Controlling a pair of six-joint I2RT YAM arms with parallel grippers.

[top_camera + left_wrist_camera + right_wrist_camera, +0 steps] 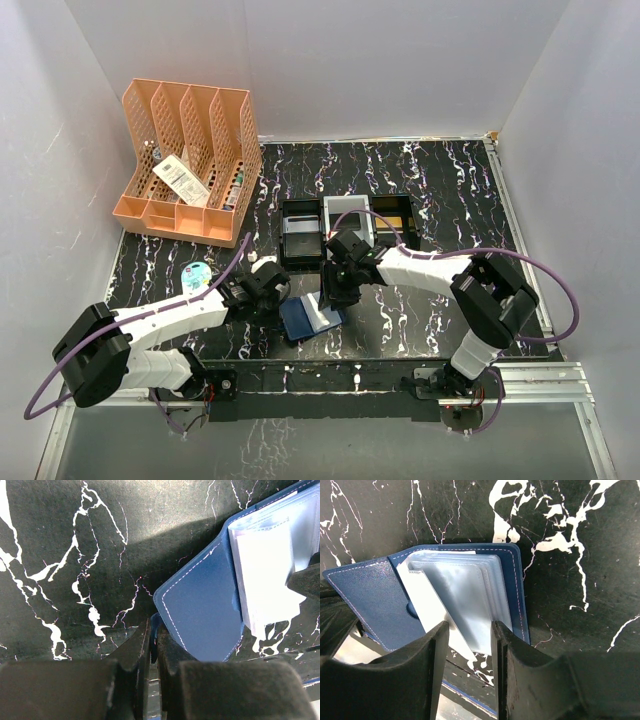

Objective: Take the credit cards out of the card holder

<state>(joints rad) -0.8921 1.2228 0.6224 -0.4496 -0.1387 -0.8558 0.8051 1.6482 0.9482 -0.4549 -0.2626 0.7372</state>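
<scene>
Marbled black desk [430,180]: my left hand [154,636] is pinching the stitched navy card holder [200,615], my right hand [470,627] gaping over it.

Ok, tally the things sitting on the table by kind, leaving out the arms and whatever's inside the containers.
Trays: 3
File organizer: 1
Card holder: 1
Oval case: 1
Teal package: 1
Total: 7
</scene>
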